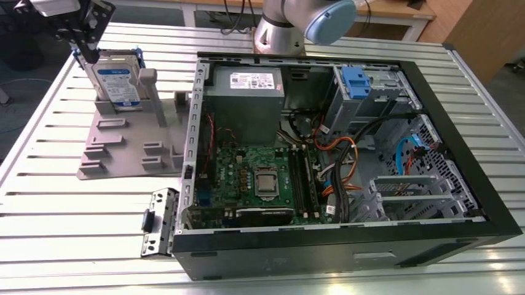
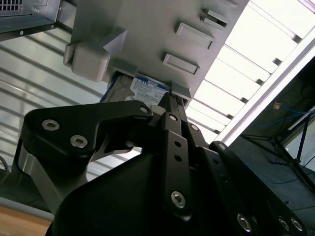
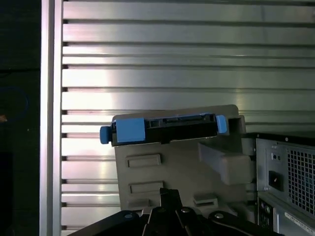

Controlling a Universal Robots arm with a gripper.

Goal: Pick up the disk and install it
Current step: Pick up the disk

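Note:
The disk stands upright on its edge in a grey plastic holder at the exterior view's upper left, its white-and-blue label facing out. In the first wrist view I see the disk's top edge with blue frame corners. My gripper hangs just over the disk's top corner, and its fingers look shut with nothing between them. In both wrist views the fingertips point toward the disk with a gap left to it.
An open black computer case lies on the slatted metal table, to the right of the holder. Inside are a green motherboard, a grey power supply and a drive bay with a blue tab. A loose metal bracket lies beside the case.

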